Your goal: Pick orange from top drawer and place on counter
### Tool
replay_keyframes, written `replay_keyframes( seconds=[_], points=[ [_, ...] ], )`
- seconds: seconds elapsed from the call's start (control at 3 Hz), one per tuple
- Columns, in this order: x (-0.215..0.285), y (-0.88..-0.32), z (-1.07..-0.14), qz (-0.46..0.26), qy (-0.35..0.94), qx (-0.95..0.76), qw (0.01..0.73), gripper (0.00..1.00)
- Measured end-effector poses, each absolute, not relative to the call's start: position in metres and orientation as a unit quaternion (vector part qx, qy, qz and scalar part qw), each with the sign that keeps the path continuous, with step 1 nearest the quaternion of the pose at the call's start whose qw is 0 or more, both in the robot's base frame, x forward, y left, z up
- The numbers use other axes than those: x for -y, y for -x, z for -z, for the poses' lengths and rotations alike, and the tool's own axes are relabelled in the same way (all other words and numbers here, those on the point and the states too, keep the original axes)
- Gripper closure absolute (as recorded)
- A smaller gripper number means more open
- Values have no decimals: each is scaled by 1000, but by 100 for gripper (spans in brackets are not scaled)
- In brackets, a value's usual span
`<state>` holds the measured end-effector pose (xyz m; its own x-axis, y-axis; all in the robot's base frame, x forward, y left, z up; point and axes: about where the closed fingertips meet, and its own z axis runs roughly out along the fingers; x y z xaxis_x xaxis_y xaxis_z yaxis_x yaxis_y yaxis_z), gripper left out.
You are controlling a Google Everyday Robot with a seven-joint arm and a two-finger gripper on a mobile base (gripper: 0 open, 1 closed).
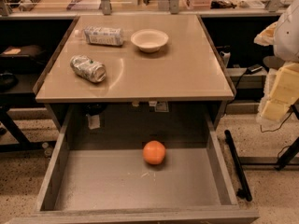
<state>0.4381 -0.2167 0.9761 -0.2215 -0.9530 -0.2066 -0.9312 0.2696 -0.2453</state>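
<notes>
Right now the orange (154, 152) sits on the scuffed grey bottom of the top drawer (117, 183). It is towards the back and a little right of the middle, clear of both side walls and close to the shadowed back wall. It is the only thing in the drawer. The drawer is pulled fully out below the front edge of the worktop (187, 71).

My gripper (281, 90) shows as a pale, blocky shape at the far right edge of the view, beyond the right side of the worktop and outside the drawer. It is well apart from the orange, which lies down and to the left of it with the drawer's right wall between them. The gripper is spread wide open, and nothing is visibly held in it.

On the tan worktop lie 3 things. A white bowl (149, 40) stands upright near the back. A plastic bottle (103, 36) lies just left of it. A dented can (88, 68) lies on its side nearer the front left. A black rod (236, 164) lies on the speckled floor to the right of the drawer.
</notes>
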Motion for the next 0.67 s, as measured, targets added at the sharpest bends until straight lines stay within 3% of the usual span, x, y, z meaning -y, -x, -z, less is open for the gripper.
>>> replay_keyframes(
  seconds=[0.67],
  points=[
    [211, -433, -958, 20, 612, -774, 160, 0]
  ],
)
